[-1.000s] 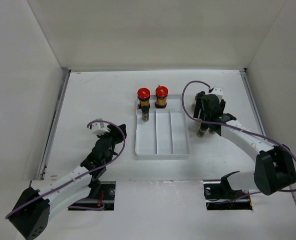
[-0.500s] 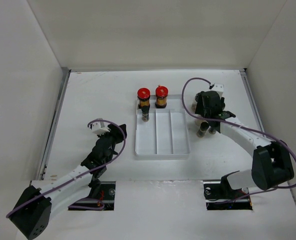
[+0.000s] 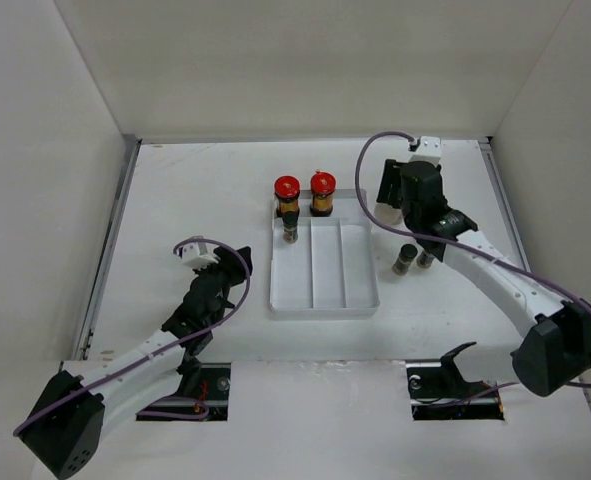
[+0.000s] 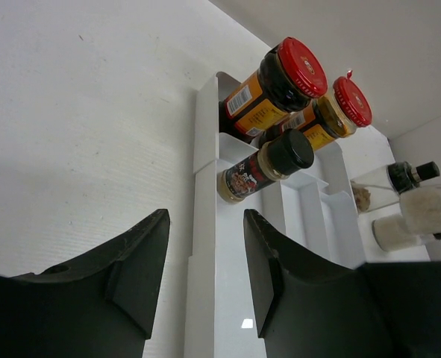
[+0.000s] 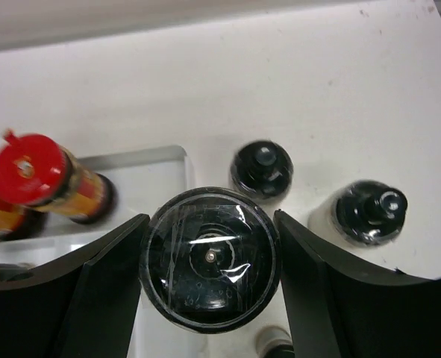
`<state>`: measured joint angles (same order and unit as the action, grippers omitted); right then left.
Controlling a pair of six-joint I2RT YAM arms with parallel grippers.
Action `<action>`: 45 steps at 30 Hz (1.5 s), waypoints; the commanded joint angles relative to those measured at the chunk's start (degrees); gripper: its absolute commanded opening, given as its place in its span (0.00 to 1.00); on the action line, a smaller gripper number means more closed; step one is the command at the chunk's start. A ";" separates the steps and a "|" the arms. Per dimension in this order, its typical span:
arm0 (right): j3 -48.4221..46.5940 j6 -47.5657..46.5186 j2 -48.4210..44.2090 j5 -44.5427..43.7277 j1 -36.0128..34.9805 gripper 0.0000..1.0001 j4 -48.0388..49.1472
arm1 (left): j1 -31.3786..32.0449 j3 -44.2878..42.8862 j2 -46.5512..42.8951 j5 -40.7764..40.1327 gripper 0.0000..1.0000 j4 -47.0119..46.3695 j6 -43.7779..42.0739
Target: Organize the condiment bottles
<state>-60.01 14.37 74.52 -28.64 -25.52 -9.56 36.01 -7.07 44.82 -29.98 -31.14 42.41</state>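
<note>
A black-capped clear shaker point(image 5: 211, 257) is clamped by the right gripper point(image 5: 209, 261) beside the white three-channel tray point(image 3: 323, 300) (two red-capped bottles point(image 3: 288, 195) at its far end); the left gripper point(image 4: 205, 261) is part open, empty.

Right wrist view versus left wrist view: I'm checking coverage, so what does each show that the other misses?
Only the right wrist view shows the black-capped bottle gripped between the right gripper's fingers, seen from above.

Only the left wrist view shows the whole small black-capped shaker in the white tray's left channel, and the left gripper's empty fingers.

Both show a red-capped bottle at the tray's far end.
</note>
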 commanded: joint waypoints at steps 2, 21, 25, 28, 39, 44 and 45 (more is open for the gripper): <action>-6.60 -1.10 2.11 0.07 -1.24 0.56 6.13 | -0.46 0.57 0.18 0.71 0.42 -3.32 0.30; -19.36 1.89 24.61 2.28 -2.65 0.56 16.24 | -0.72 0.39 2.55 1.15 0.43 -4.28 0.04; -19.71 1.89 27.60 1.57 -2.83 0.56 17.82 | -0.64 0.48 3.08 1.50 0.43 -4.99 -0.05; -19.71 1.89 29.62 1.05 -2.83 0.57 18.35 | -0.72 0.57 2.99 1.33 0.43 -4.99 0.04; -17.07 2.94 27.27 0.34 -3.18 0.88 19.06 | -0.81 0.57 3.00 0.97 0.43 -5.08 -0.14; -13.22 3.12 19.28 1.05 -3.26 0.89 17.83 | -0.81 0.65 2.82 1.06 0.43 -5.08 -0.23; -11.64 3.29 17.43 1.05 -3.18 0.84 17.65 | -0.81 0.57 2.73 1.32 0.44 -5.08 -0.23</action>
<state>-73.67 16.73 99.44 -27.00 -28.23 4.86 35.64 -6.72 48.12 -29.19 -32.84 42.37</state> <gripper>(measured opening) 0.859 0.434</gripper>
